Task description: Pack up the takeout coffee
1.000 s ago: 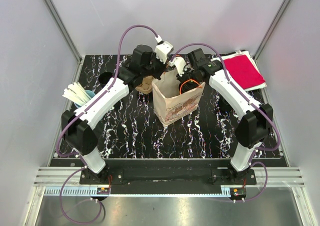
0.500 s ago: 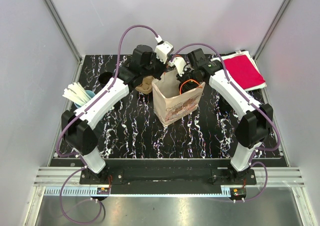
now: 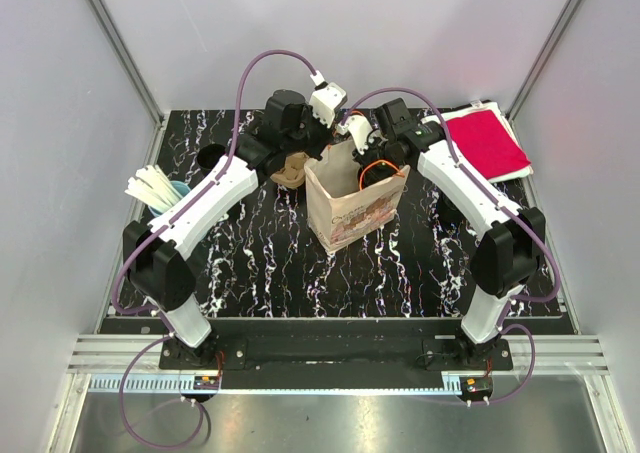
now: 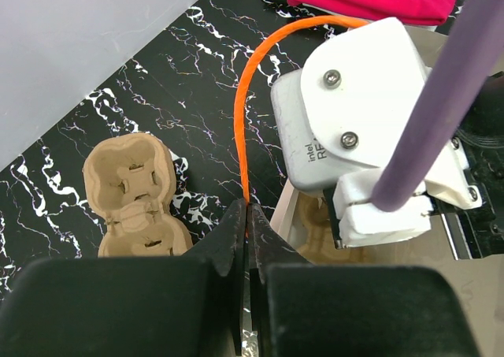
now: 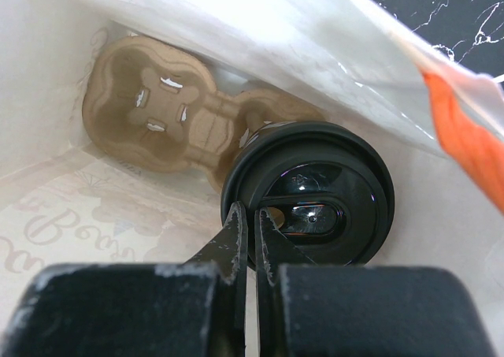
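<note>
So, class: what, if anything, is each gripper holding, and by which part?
The left gripper is shut on the orange bag handle, near the loop's lower end. The right gripper is shut above the cup lid, holding nothing visible.

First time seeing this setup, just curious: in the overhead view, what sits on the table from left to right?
Blue cup of white sticks, black cup, cardboard cup carrier, paper bag, red cloth.

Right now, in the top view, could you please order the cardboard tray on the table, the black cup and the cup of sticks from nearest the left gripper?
1. Cardboard tray, just left of the left gripper.
2. Black cup, farther left.
3. Cup of sticks, at the left edge.
</note>
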Controlling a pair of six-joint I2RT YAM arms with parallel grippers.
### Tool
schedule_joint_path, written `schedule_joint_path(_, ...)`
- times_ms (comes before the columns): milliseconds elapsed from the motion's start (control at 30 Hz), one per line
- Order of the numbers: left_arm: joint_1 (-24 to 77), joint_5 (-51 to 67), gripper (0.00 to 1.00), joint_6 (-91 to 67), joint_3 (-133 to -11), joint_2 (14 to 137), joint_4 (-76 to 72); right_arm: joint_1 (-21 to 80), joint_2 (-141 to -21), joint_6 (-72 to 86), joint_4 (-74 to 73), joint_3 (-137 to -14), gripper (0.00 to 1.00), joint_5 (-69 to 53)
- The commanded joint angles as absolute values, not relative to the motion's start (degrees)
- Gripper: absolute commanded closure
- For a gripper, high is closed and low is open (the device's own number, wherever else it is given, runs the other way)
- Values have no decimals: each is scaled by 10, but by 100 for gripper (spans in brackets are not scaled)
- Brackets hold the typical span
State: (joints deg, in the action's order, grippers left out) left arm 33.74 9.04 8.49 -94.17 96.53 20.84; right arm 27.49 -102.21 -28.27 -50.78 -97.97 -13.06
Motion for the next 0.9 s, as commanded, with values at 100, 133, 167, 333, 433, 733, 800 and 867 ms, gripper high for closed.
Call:
schedule_joint_path(100,338,100,100,81,-957,952,189,278,-1022,-291,-487,-976,100,-133)
schedule_joint_path(133,338,101,100,80,-957,952,188,279,-1024,-291,-487,-976,100,-132)
schedule_joint_path(167,338,100,100,81,-957,952,188,279,-1024,-291,-486,-976,100,-130)
schedule_joint_path(333,338,105,100,80,-957,951,190,279,-1025,-294,-478,-970,100,-126)
schedule_joint_path(433,338,108,100,79,-957,951,189,279,-1025,-295,-474,-967,100,-127)
schedule_joint_path(733,338,111,100,79,-956,949,192,279,-1031,-294,-470,-973,100,-136)
schedule_joint_path(800,338,113,100,78,-956,949,191,279,-1034,-294,-470,-974,100,-138)
schedule_joint_path(867,338,113,100,76,-958,950,192,279,-1035,-294,-470,-974,100,-141)
